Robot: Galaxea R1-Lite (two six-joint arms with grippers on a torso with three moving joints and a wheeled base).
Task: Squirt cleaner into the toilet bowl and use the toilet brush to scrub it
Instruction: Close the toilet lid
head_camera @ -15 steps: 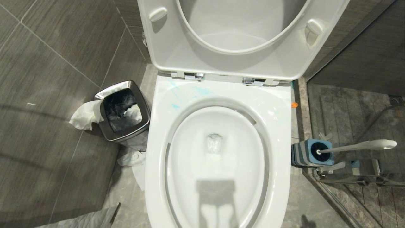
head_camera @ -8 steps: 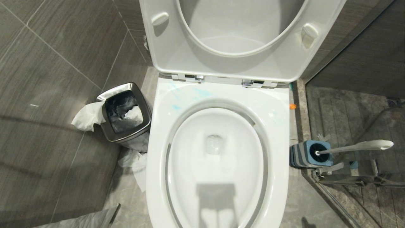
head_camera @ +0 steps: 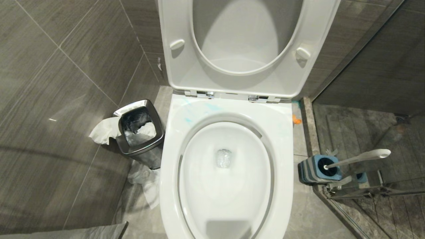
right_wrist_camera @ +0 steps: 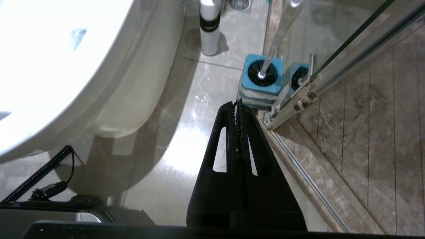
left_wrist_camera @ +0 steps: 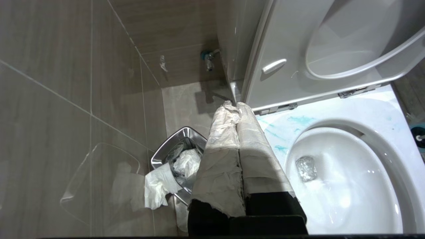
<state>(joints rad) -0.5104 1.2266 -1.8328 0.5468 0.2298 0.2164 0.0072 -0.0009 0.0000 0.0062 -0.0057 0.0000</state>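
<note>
The white toilet bowl (head_camera: pixel 282 139) stands open, its seat and lid (head_camera: pixel 232 83) raised. Thin turquoise smears of cleaner (head_camera: pixel 212 107) lie on the rear left rim; the left wrist view shows the same cleaner (left_wrist_camera: pixel 300 120). Right of the bowl, the toilet brush (head_camera: pixel 358 156) leans in its blue-and-grey holder (head_camera: pixel 318 169). My left gripper (left_wrist_camera: pixel 236 107), fingers wrapped in pale paper, hangs shut and empty above the gap between bin and bowl (left_wrist_camera: pixel 382 109). My right gripper (right_wrist_camera: pixel 236 104) is shut, low over the floor, just short of the brush holder (right_wrist_camera: pixel 262 76). Neither gripper appears in the head view.
A square steel bin (head_camera: pixel 141 132) with crumpled tissue stands left of the toilet, more tissue (head_camera: pixel 146 182) on the floor beside it. A glass shower door and metal rail (head_camera: pixel 365 192) run close behind the brush holder. A white cylinder with a black band (right_wrist_camera: pixel 209 26) stands beside the toilet.
The whole head view has tilted up and drawn back, so more of the raised lid shows and the shadow in the bowl sits at the lower edge. No object has moved.
</note>
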